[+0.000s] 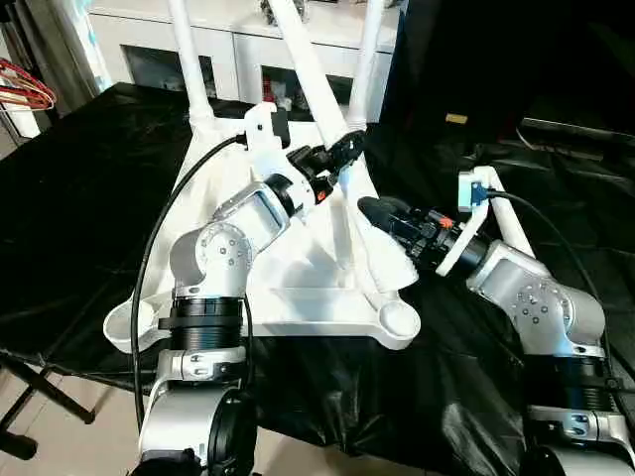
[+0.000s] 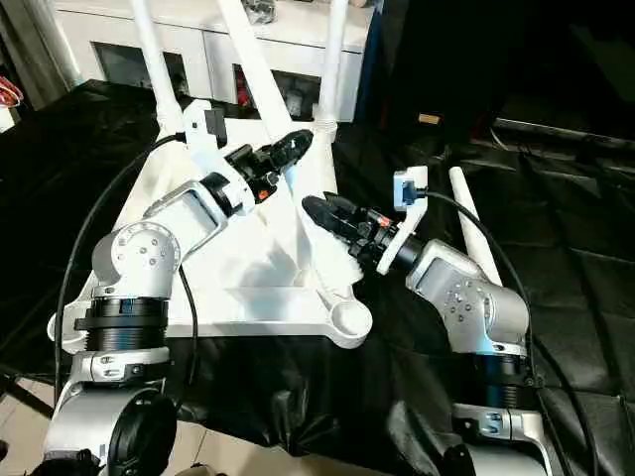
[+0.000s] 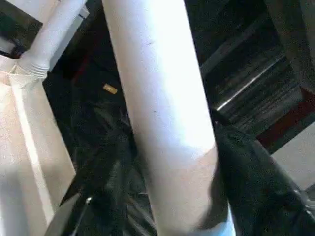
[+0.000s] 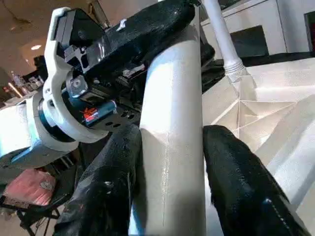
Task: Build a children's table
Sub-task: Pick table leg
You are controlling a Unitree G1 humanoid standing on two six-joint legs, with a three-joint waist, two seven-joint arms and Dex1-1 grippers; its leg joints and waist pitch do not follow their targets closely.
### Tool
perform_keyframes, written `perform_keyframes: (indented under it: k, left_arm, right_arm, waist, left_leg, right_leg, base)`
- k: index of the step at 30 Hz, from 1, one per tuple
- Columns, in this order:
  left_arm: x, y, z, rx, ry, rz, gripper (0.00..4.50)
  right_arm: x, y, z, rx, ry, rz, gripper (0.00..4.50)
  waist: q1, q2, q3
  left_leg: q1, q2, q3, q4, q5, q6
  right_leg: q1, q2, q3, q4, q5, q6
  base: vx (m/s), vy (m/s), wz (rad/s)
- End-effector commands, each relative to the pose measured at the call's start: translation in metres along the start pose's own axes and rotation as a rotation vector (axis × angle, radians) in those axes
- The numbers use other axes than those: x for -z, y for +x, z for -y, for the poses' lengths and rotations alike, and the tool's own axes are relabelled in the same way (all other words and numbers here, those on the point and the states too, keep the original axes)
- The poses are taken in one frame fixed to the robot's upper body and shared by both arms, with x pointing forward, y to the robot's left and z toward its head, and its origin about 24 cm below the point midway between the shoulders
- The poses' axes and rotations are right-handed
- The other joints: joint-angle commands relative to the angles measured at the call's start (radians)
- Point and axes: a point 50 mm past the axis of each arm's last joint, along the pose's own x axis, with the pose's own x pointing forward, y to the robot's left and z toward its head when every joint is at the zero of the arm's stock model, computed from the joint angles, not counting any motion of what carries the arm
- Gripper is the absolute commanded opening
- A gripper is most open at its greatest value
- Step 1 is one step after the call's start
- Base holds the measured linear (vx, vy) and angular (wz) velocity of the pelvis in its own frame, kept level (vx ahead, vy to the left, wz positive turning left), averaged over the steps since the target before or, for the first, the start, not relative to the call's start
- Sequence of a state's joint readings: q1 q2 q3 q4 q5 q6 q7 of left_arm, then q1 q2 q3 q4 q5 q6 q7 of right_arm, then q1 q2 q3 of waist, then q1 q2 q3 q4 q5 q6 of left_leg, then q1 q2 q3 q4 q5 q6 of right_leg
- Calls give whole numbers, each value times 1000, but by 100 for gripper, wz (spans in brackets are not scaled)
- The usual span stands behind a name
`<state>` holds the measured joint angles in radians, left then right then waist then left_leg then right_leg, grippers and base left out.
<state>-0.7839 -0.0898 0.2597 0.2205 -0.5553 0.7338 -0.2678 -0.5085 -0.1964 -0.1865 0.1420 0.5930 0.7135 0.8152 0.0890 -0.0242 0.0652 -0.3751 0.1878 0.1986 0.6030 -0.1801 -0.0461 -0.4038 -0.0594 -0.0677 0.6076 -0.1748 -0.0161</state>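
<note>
The white tabletop point(image 1: 298, 290) lies upside down on a black cloth, ribbed underside up. Two white legs point(image 1: 187, 59) point(image 1: 367, 61) stand in its far corner sockets. A third leg point(image 1: 310, 74) leans across the middle, its foot down by the near right socket point(image 1: 397, 319). My left gripper point(image 1: 345, 149) reaches around this leg high up; its jaws stand open, with one finger point(image 3: 231, 167) against the tube. Lower on the same leg, my right gripper point(image 4: 172, 142) is shut on it, fingers point(image 4: 118, 167) pressed to both sides. A fourth leg point(image 2: 474, 233) lies on the cloth behind my right arm.
A white cabinet point(image 1: 238, 45) with glass doors stands right behind the table. A red wire object point(image 1: 20, 84) sits at the far left. Black stand legs point(image 1: 35, 397) rest on the floor below the table's near left edge. Black cloth point(image 1: 79, 198) spreads on both sides.
</note>
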Motion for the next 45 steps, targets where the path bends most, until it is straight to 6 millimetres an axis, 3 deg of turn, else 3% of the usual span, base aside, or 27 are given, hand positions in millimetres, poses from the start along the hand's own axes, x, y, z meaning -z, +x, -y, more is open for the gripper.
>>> perform_keyframes:
  k: [1, 11, 14, 20, 24, 32, 45]
  left_arm:
    - [-4, 1, 3, 4, 0, 12, 248]
    - [-1, 2, 12, 89, -40, 10, 190]
    - [-3, 2, 11, 72, -9, 16, 188]
    - [-6, 3, 9, 0, 132, 17, 184]
    - [-8, 4, 14, -28, 258, 21, 184]
    - [-6, 4, 19, -13, 319, 17, 184]
    - [-3, 4, 19, -4, 343, 3, 184]
  right_arm:
    - [-10, 2, -5, -29, -36, 23, 175]
    - [-10, 2, -5, -24, -47, 16, 175]
    - [-11, 3, -5, -27, -46, 9, 242]
    - [-8, 10, -11, -18, -121, -67, 291]
    - [7, 27, -6, 114, -142, -202, 292]
    - [24, 37, 0, 204, -151, -330, 292]
    - [15, 40, -4, 142, -148, -267, 196]
  waist:
    - [1, -9, -74]
    - [0, -7, -73]
    - [0, -7, -73]
    - [-1, -5, -73]
    - [-5, -4, -72]
    - [-5, -2, -73]
    - [-4, -4, -73]
  left_leg:
    - [15, 41, -25, -64, -141, 30]
    - [15, 41, -26, -65, -149, 26]
    - [16, 41, -26, -65, -149, 26]
    - [17, 44, -28, -67, -151, 21]
    - [17, 43, -27, -68, -147, 5]
    - [18, 44, -27, -68, -153, -12]
    - [17, 45, -25, -68, -152, -4]
  right_leg:
    - [51, -83, 47, -89, -298, -143]
    - [51, -83, 47, -90, -304, -140]
    - [50, -83, 47, -91, -304, -140]
    - [48, -82, 47, -91, -308, -122]
    - [48, -83, 48, -89, -299, -133]
    - [48, -84, 51, -83, -256, -153]
    - [51, -85, 53, -82, -253, -145]
  base:
    - [0, 0, 0]
    - [0, 0, 0]
    - [0, 0, 0]
    - [0, 0, 0]
    - [0, 0, 0]
    - [0, 0, 0]
    - [0, 0, 0]
